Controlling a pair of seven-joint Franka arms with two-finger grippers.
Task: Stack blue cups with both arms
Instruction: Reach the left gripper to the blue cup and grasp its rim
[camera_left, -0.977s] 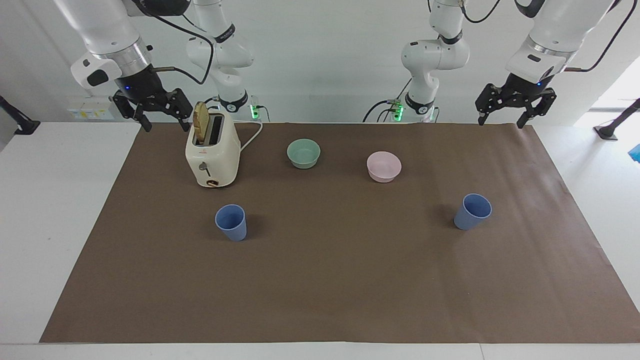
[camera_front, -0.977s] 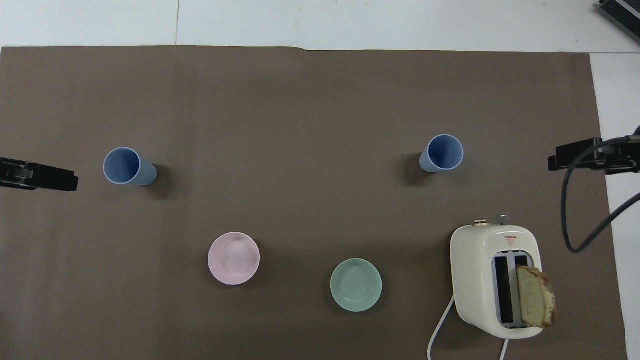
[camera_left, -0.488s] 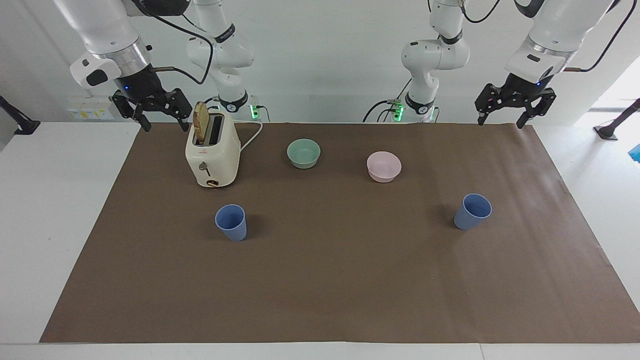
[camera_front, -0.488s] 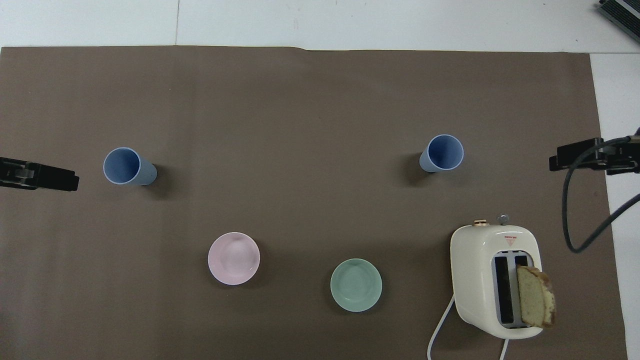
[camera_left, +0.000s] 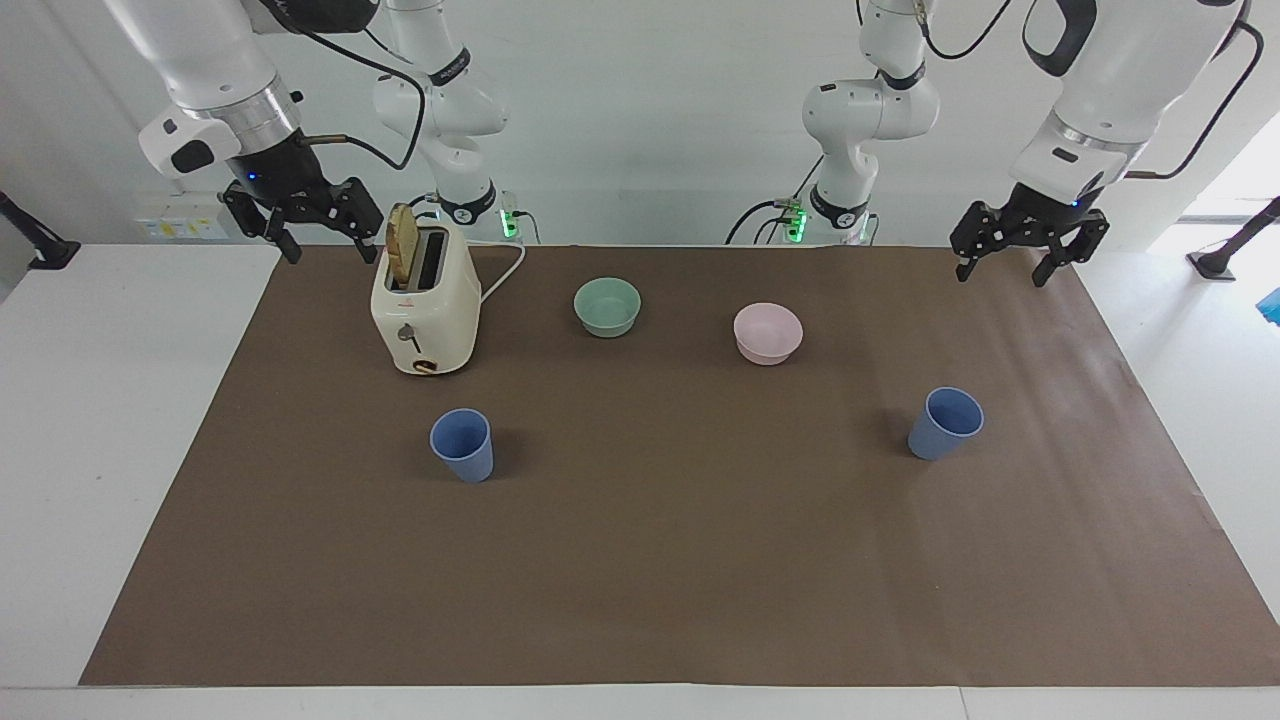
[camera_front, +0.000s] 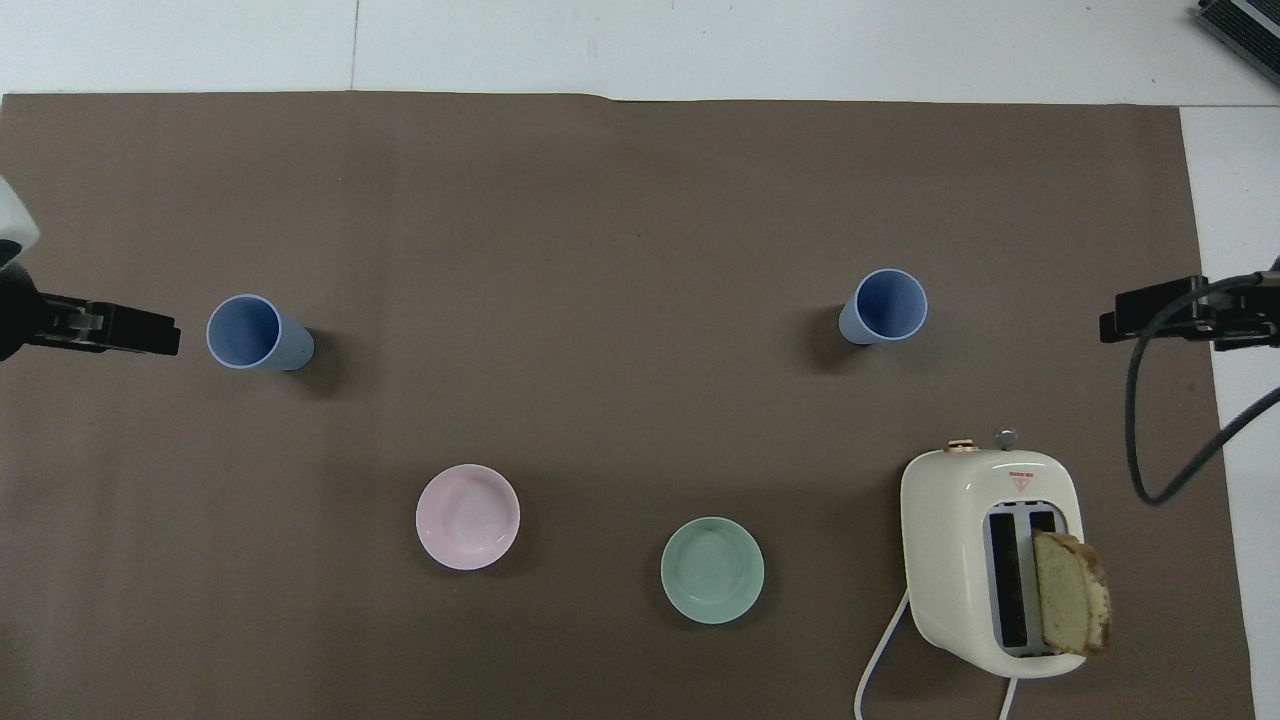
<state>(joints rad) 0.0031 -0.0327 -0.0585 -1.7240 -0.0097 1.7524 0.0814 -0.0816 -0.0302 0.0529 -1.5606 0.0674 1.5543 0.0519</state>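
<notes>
Two blue cups stand upright and apart on the brown mat. One cup (camera_left: 944, 424) (camera_front: 255, 333) is toward the left arm's end. The other cup (camera_left: 462, 445) (camera_front: 884, 307) is toward the right arm's end, farther from the robots than the toaster. My left gripper (camera_left: 1000, 272) (camera_front: 150, 333) hangs open and empty in the air over the mat's border at its own end, apart from the cup there. My right gripper (camera_left: 330, 250) (camera_front: 1130, 315) hangs open and empty over the mat's border beside the toaster.
A cream toaster (camera_left: 425, 310) (camera_front: 985, 560) with a bread slice (camera_front: 1070, 605) in one slot stands toward the right arm's end. A mint-green bowl (camera_left: 607, 306) (camera_front: 712, 570) and a pale pink bowl (camera_left: 767, 332) (camera_front: 467, 516) sit between the cups and the robots.
My left gripper has come down a little and moved in toward the cup at its end. The right arm has hardly moved. Cups and bowls are unmoved.
</notes>
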